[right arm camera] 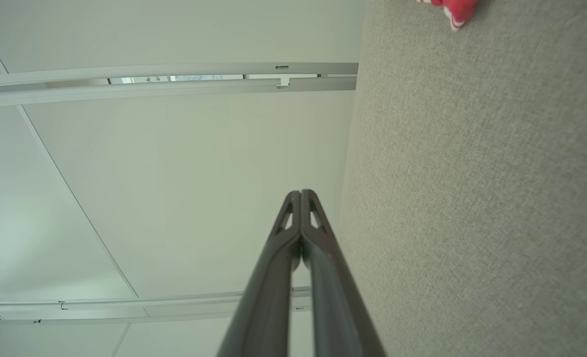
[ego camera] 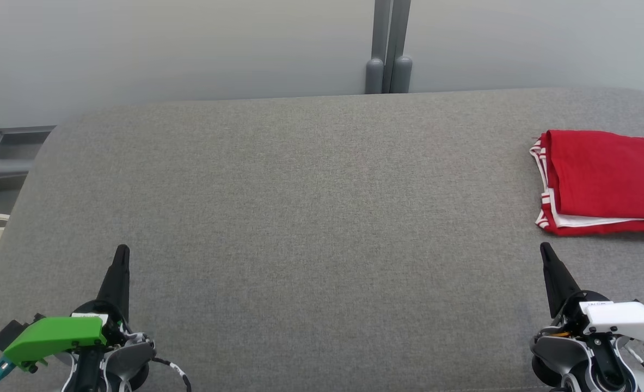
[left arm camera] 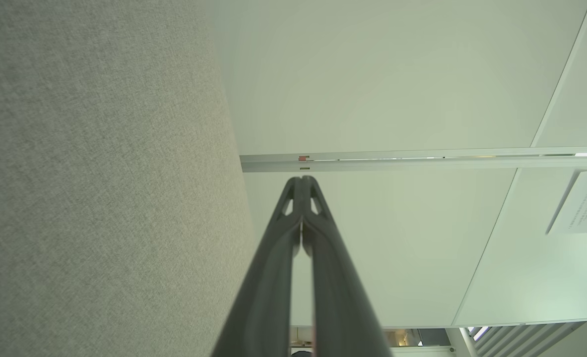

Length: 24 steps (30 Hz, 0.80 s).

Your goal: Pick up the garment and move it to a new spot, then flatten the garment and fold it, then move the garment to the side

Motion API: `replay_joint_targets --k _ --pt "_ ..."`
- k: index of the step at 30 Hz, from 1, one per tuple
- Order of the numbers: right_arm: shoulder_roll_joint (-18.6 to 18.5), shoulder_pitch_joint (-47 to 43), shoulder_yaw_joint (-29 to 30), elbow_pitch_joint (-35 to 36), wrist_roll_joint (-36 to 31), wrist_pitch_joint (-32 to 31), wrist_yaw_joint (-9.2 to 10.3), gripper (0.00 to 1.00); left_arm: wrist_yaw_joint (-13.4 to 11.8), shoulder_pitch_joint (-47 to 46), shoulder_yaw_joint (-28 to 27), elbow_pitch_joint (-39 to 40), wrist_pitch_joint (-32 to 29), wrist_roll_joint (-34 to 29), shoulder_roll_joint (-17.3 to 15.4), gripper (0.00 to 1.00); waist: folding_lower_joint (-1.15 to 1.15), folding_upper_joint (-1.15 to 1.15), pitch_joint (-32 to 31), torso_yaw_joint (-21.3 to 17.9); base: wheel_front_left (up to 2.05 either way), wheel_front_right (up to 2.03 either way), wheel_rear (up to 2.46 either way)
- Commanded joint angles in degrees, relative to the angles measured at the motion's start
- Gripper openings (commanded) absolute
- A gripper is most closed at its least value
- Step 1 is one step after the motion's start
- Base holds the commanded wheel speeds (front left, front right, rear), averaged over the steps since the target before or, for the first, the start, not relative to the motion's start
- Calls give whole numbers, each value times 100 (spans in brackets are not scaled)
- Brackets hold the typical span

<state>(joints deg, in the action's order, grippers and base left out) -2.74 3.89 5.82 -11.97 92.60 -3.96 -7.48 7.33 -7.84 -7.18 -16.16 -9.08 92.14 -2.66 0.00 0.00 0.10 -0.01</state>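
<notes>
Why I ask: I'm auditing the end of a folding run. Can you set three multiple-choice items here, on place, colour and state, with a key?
1. Where does the garment lie on the grey table? A) far right B) centre C) near left corner
2. The garment's main colour? A) blue B) red, white trim C) green
3. How do the left gripper and right gripper stand? A) both jaws shut, empty B) left open C) right shut on cloth
Key: A, it lies by the table's right edge; B, red cloth, white stripes; A, each wrist view shows jaws pressed together, nothing between.
</notes>
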Motion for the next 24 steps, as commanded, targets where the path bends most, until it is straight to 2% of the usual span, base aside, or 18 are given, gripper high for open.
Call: replay_joint_targets --k 1,24 --pt "-26 52 10 29 17 -21 -2 0 33 -87 -11 17 -19 -7 -40 0 0 0 0 0 0 0 0" --pt "-26 52 10 29 17 -20 -2 0 33 -87 -11 18 -19 -6 -40 0 0 0 0 0 0 0 0"
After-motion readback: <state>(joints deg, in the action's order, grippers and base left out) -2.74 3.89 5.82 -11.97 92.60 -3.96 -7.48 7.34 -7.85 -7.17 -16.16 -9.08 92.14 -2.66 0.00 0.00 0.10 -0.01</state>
